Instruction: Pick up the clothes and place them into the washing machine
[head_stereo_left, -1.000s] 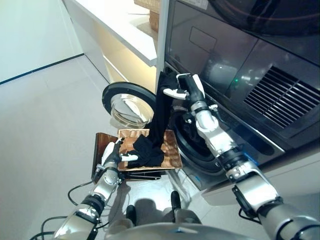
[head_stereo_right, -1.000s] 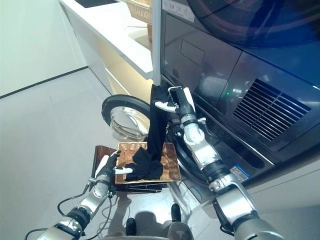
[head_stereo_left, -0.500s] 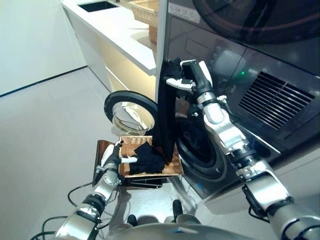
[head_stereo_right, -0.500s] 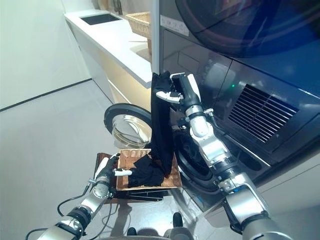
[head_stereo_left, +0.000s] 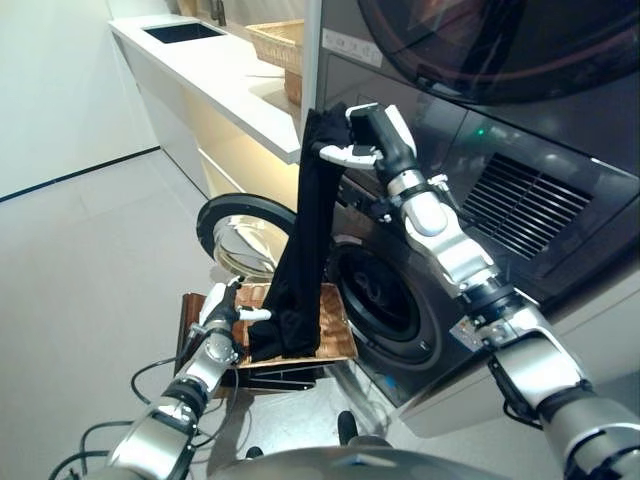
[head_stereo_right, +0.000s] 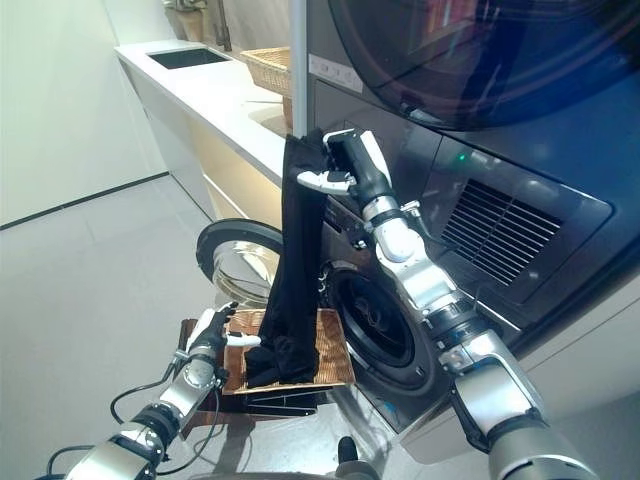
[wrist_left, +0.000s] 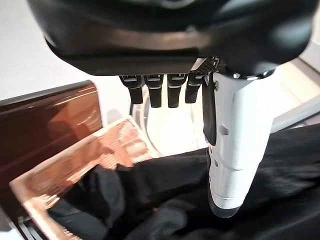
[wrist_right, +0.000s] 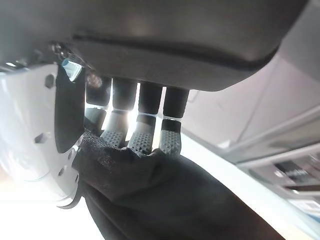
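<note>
I am holding the black garment (head_stereo_left: 305, 240) high, pinched in the right robot hand (head_stereo_left: 372, 135), but its tail still lies on the basket (head_stereo_left: 335, 335) while the left robot hand (head_stereo_left: 218, 312) is moving, spread wide open, beside it.

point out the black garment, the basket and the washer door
black garment (head_stereo_left: 305, 240), left eye view, middle of the hanging length
basket (head_stereo_left: 338, 338), left eye view, bare right edge
washer door (head_stereo_left: 222, 211), left eye view, dark rim

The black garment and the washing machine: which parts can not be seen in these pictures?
- Drum inside the washing machine: too dark in both eye views.
- Lower end of the black garment: bunched on the basket, its shape unclear.
- Right hand: its fingertips are buried in cloth in the right wrist view.
</note>
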